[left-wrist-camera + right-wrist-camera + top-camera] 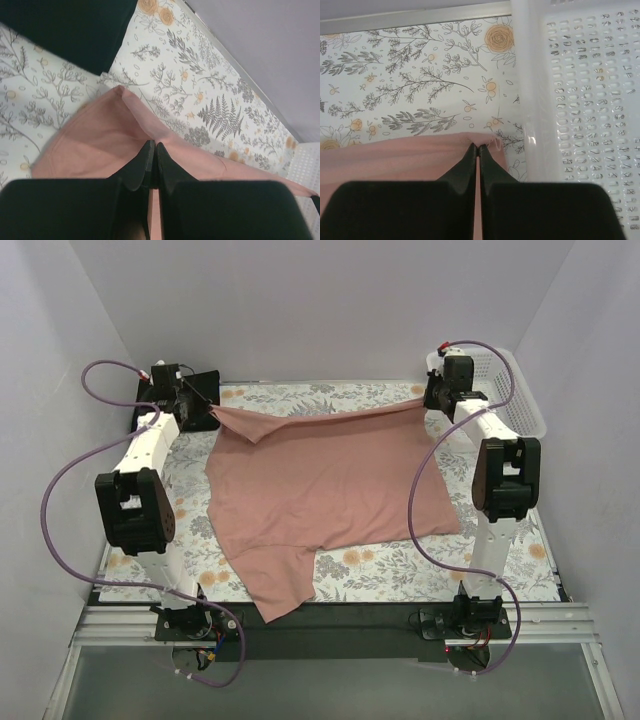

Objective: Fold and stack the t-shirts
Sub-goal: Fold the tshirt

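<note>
**Item:** pink t-shirt [330,490]. It lies spread over the middle of the counter with its far edge lifted. One flap reaches past the near edge of the floral cloth [400,570].

**Left tool** [152,150]: clenched on the shirt's far left corner.

**Right tool** [478,149]: clenched on the far right corner, just beside the white basket [580,100].

**Step in hand, as judged:** bringing the far edge toward you for a first fold.

**Handling:**
- Move both tools together and level, so the edge between them stays taut; a sagging middle will likely crease.
- Set the edge down square on the near part before you release.
- Keep the right tool off the basket wall.
- Expect to tuck in the near flap afterwards.

**Surface:** the floral cloth lies flat over the counter. It is soft against soft, so the shirt may drag rather than slide.

**Room:** plain grey walls on three sides. Purple cables [60,490] loop from each arm.

**Unresolved:** a dark shape [65,30] near the left tool. You cannot tell whether it is the second shirt.
</note>
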